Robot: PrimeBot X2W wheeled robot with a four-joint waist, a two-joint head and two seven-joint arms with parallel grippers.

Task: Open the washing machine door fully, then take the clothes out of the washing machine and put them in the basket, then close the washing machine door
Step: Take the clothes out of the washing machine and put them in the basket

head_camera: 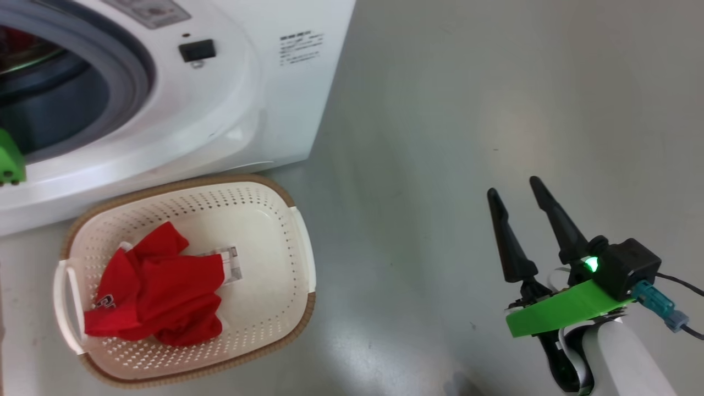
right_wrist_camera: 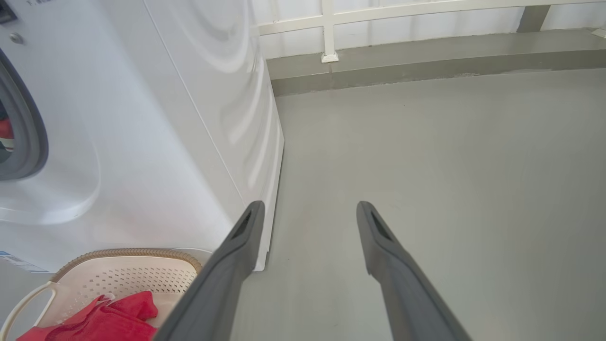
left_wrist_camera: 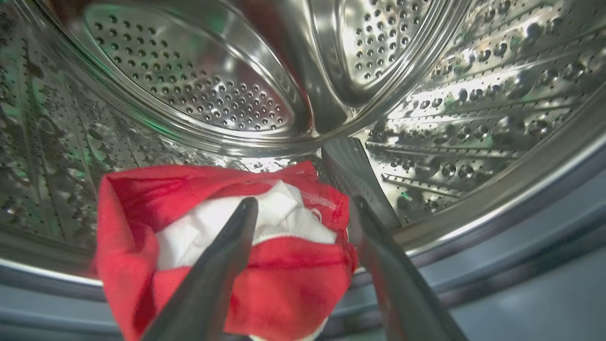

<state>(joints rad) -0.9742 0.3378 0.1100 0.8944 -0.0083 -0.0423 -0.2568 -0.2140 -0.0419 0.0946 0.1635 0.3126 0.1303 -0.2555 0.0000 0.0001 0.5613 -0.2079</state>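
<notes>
The white washing machine (head_camera: 220, 110) stands with its mouth uncovered; the washing machine door is out of view. Inside the steel drum (left_wrist_camera: 199, 85) lies a red piece of the clothes (left_wrist_camera: 284, 284) with a white patch, at the drum's front lip. My left gripper (left_wrist_camera: 304, 202) is open inside the drum, its fingers spread over the garment's right half. More red clothes (head_camera: 159, 286) lie in the cream basket (head_camera: 297, 231) on the floor in front of the machine. My right gripper (head_camera: 512, 187) hangs open over bare floor, well right of the basket.
Grey floor (head_camera: 467, 110) stretches to the right of the machine. A low grey ledge (right_wrist_camera: 426, 61) and a white rail run along the far wall. The green mount of my left wrist (head_camera: 10, 159) sits at the machine's mouth. The basket (right_wrist_camera: 123, 258) touches the machine's base.
</notes>
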